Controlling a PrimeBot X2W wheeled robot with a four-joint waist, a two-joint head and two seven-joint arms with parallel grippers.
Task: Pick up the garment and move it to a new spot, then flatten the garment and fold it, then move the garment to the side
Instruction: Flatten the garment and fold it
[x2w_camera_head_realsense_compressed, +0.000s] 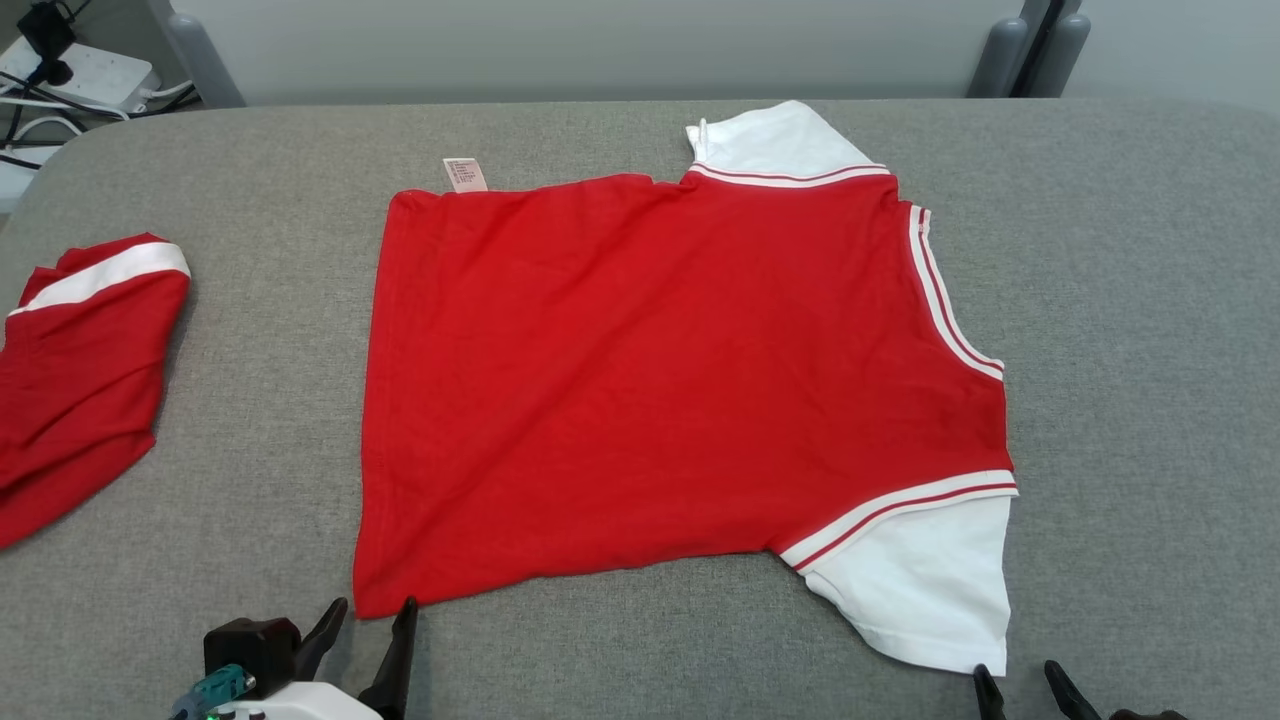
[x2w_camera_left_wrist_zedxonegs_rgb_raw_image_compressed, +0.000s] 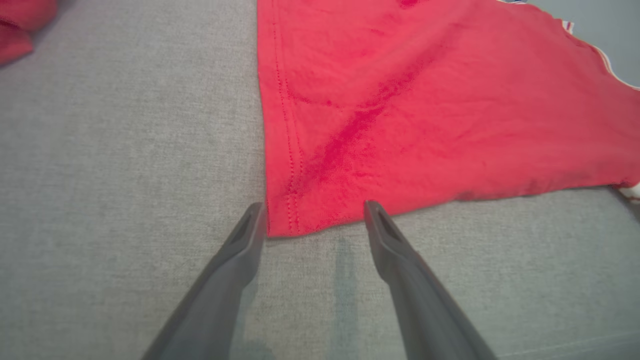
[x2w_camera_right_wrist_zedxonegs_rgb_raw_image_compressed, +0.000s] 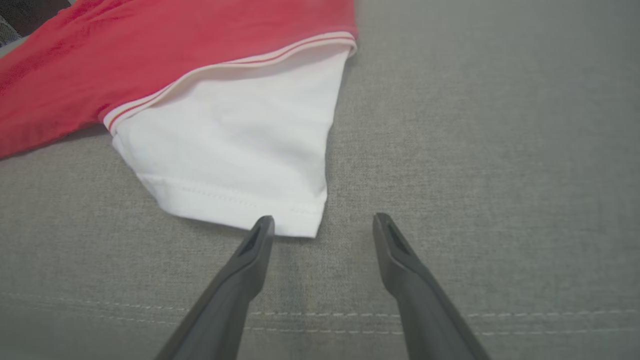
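Observation:
The garment (x2w_camera_head_realsense_compressed: 660, 380) is a red T-shirt with white sleeves, lying spread out flat in the middle of the grey padded table. Its hem points to the left and its collar to the right. My left gripper (x2w_camera_head_realsense_compressed: 372, 608) stands open at the near left hem corner (x2w_camera_left_wrist_zedxonegs_rgb_raw_image_compressed: 285, 220), one finger on each side of that corner. My right gripper (x2w_camera_head_realsense_compressed: 1015, 675) is open too, just short of the near white sleeve (x2w_camera_right_wrist_zedxonegs_rgb_raw_image_compressed: 235, 155), whose cuff corner lies beside its left fingertip.
A second red garment with a white band (x2w_camera_head_realsense_compressed: 80, 370) lies bunched at the table's left edge. The grey table (x2w_camera_head_realsense_compressed: 1150, 400) has bare room to the right and along the front. Cables and a white power strip (x2w_camera_head_realsense_compressed: 90, 70) sit beyond the far left corner.

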